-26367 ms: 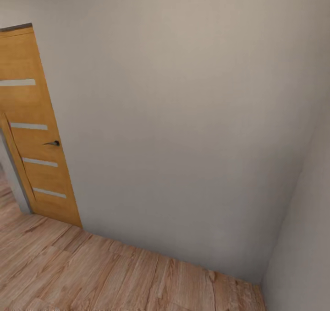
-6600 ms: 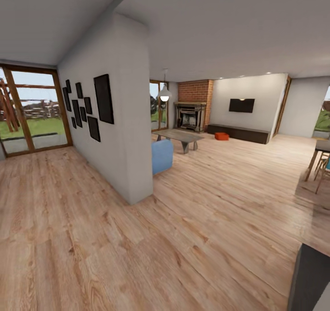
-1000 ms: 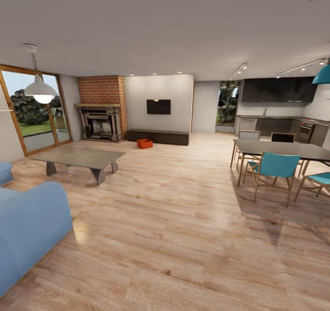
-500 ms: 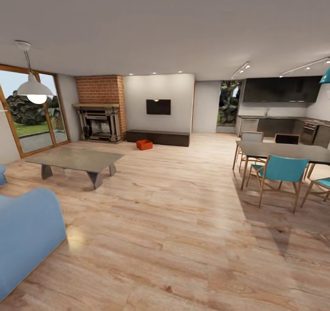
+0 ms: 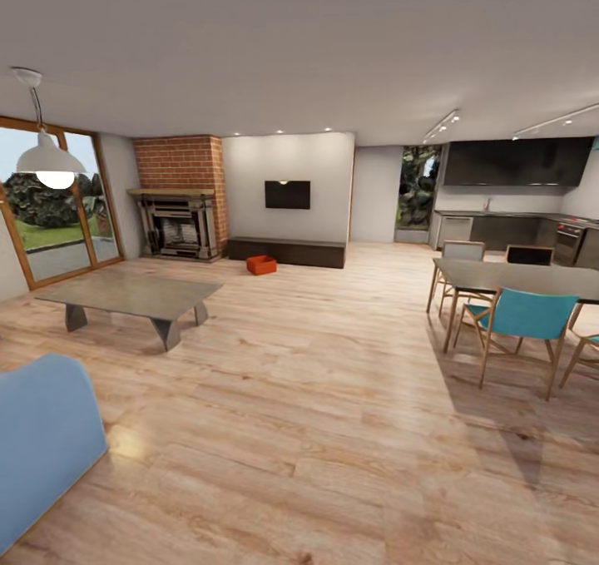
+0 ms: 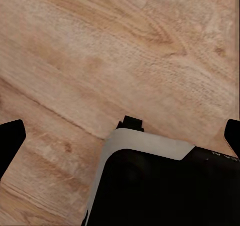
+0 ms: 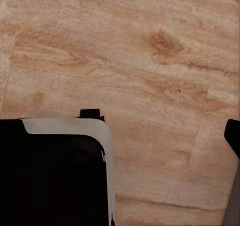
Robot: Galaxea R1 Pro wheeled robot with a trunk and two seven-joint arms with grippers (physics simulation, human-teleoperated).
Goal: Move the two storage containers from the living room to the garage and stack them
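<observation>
One orange-red storage container (image 5: 261, 265) sits on the light wood plank floor of the living room, far ahead, in front of a long dark low cabinet (image 5: 287, 251) and to the right of the brick fireplace (image 5: 180, 220). In the left wrist view, my left gripper (image 6: 121, 136) hangs over the planks with its black fingertips (image 6: 10, 141) wide apart and nothing between them. In the right wrist view, my right gripper (image 7: 120, 138) also hangs over bare planks, one fingertip (image 7: 233, 136) showing at the picture's edge, open and empty. The garage is out of view.
A low grey coffee table (image 5: 129, 294) stands ahead on the left and a blue sofa (image 5: 37, 440) is close at the near left. A dining table (image 5: 524, 278) with teal chairs (image 5: 524, 319) is on the right. A wide strip of wood floor (image 5: 333, 382) runs between them toward the container.
The head view has advanced into the room: sofa and coffee table slid left, dining chairs slid right. The container stays near the picture's middle, slightly nearer.
</observation>
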